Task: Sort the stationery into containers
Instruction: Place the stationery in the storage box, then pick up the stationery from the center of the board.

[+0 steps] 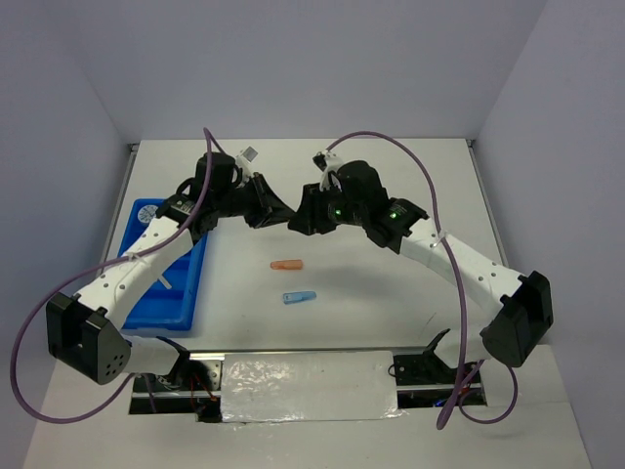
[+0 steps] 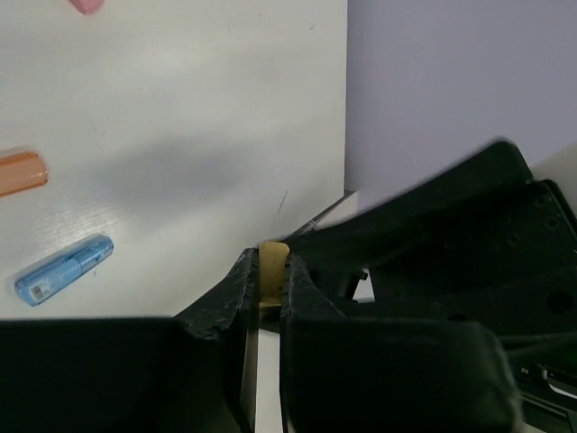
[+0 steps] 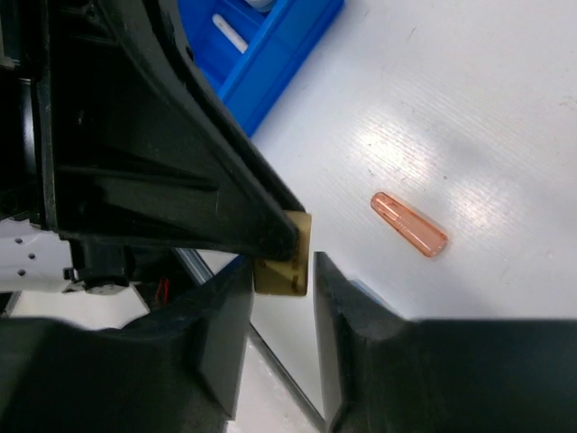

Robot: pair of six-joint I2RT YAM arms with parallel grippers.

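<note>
**End effectors meet at mid-worktop, block between them**

At the far left, the blue tray lies lengthwise along the worktop's left edge. A patterned tub sits in its far end and a white pen lies in a nearer compartment. The right wrist view shows the same pen inside the tray.

The left arm reaches from the near left corner toward the middle. Its left end effector is clamped on the small tan block, which sticks up between the two black fingertips and is held off the worktop, well to the right of the tray.

Just nearer than the meeting point, the orange stick lies flat on the worktop. The blue stick lies nearer still and slightly right, apart from it. The left wrist view shows both, with the orange stick cut by the frame edge. It also shows the blue stick and the tip of a pink stick at the top edge.

The right end effector faces the left one tip to tip. Seen from its wrist camera, the right end effector has its jaws parted, one finger on each side of the block, close to it but not pressed shut on it. The orange stick lies on the worktop to the right.
</note>
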